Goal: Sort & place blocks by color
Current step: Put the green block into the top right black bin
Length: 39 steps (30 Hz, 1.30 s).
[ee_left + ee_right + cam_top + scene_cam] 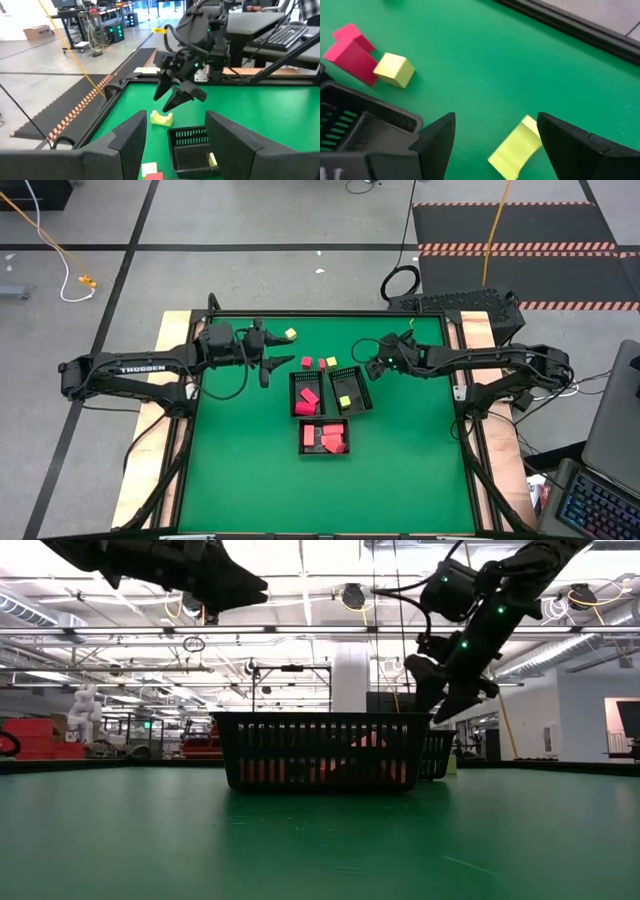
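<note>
High view: green surface (250, 470) with three black mesh trays clustered mid-table. Two hold red blocks (308, 400); the right-hand tray (351, 390) holds one yellow-green block (344, 401). Loose on the mat behind the trays: a red block (306, 361), a small red-and-yellow pair (327, 362), one yellow-green cube (290, 334) near the far edge, and a yellow-green bar (516, 149) under the right arm.

Right end effector (496, 137) hangs just behind the right-hand tray, fingers spread wide and empty, straddling the bar, which lies skewed between them and closer to one finger. Left end effector (268, 365) waits left of the trays, jaws partly apart, nothing in them.

Judged step: descent onto the bar for a pick.

Risks:
- Bar is skewed to the jaw line; closing may spin it or catch only a corner, so it squirts out.
- Off-centre approach: the nearer finger could land on top of the bar instead of beside it.
- Tray wall sits near; the other finger may clip it and shove the tray.
- Both arms are near; a left move could cross paths.
</note>
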Available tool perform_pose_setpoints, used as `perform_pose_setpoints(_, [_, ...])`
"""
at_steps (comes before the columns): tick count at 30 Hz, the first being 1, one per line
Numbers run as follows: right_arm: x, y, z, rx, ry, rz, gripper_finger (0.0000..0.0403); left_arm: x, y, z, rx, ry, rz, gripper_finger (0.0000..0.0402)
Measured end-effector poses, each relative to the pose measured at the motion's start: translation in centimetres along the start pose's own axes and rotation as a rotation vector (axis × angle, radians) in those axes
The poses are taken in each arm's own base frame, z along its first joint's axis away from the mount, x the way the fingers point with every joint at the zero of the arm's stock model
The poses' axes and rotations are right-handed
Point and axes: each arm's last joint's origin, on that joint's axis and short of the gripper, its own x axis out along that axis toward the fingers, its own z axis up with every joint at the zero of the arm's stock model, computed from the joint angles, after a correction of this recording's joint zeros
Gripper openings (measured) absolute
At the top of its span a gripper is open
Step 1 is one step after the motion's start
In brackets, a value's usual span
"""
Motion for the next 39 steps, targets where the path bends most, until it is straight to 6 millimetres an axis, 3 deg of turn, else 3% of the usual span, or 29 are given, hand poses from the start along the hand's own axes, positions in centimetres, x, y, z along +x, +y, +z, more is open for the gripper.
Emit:
perform_pose_setpoints(9, [0.0,-0.4,-0.3,0.069,0.039,-0.03,0.0271,0.0,0.0,0.0,0.054,0.002,0.001,0.0205])
perform_pose_setpoints(16, [-0.2,-1.1,-1.5,0.177,0.087,-0.178,0.027,0.0,0.3,-0.5,0.044,0.067,0.119,0.0205])
perform_pose_setpoints(21, [-0.2,-1.1,-1.4,0.221,0.069,-0.19,0.027,0.0,0.4,-0.6,0.031,0.072,0.149,0.0205])
perform_pose_setpoints(39, [3.5,0.2,-3.3,0.223,0.13,-0.235,0.027,-0.1,0.4,-0.5,0.017,0.066,0.149,0.0205])
